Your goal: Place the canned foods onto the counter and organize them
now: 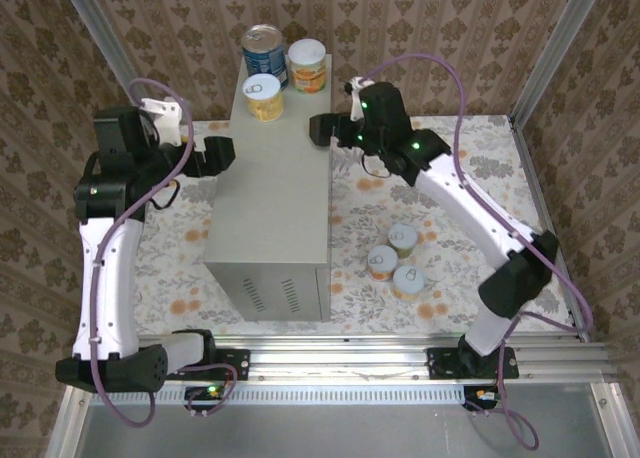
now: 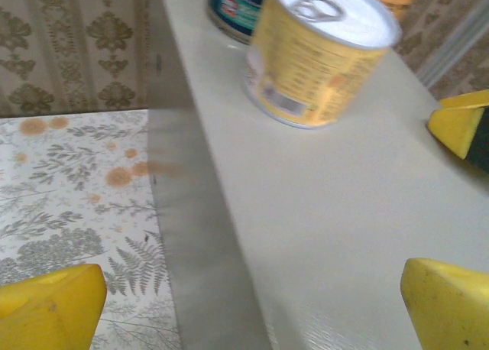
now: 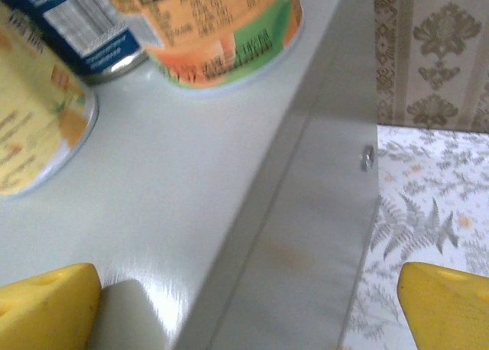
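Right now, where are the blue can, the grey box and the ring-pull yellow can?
blue can [image 1: 262,36], top view, silver lid
grey box [image 1: 275,178], top view, bare top
ring-pull yellow can [image 1: 263,85], top view, pale lid

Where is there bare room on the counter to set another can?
The counter is bare from the yellow can to its near edge. The far end is crowded: blue can, orange can and the yellow one cluster there.
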{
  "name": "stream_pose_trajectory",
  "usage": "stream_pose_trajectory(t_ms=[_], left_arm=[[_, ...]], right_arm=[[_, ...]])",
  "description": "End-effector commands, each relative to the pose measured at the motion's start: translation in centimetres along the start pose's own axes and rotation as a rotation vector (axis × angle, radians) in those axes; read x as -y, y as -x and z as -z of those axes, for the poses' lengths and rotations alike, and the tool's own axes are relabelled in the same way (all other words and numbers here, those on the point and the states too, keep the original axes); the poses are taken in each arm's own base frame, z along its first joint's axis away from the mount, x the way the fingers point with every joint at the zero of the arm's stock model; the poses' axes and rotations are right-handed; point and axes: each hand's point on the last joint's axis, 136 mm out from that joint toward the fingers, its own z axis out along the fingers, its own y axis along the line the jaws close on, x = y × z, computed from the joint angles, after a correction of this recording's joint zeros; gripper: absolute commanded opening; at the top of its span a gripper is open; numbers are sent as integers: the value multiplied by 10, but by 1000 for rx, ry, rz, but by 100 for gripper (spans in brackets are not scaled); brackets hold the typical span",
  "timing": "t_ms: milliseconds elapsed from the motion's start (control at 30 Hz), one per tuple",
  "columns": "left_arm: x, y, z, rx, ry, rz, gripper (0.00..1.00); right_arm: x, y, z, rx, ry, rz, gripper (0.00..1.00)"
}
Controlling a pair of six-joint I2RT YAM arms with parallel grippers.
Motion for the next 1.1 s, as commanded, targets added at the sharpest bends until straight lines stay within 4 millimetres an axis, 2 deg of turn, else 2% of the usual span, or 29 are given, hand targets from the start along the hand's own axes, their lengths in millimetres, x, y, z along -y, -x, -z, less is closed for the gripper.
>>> stream_pose_trajectory(t_ms=[0, 200, 367, 533, 767, 1033, 1067], left_arm=[[31, -5, 16, -18, -61, -80, 100], [83, -28, 28, -79, -126, -257, 100], [127, -44, 43, -135, -242, -308, 100], [159, -51, 60, -147, -338, -317, 100], [201, -74, 67, -215, -450, -384, 100], [240, -98, 55, -258, -492, -500, 100], [245, -100, 53, -261, -496, -510, 100]], right_arm=[[7, -39, 28, -90, -15, -1, 100], [35, -78, 74, -116, -88, -33, 100], [76, -136, 98, -219, -239, -66, 100], [114, -187, 113, -299, -390, -94, 100], [145, -236, 108, -379, -512, -105, 100], [167, -269, 82, -426, -547, -151, 100], [168, -267, 75, -411, -543, -156, 100]])
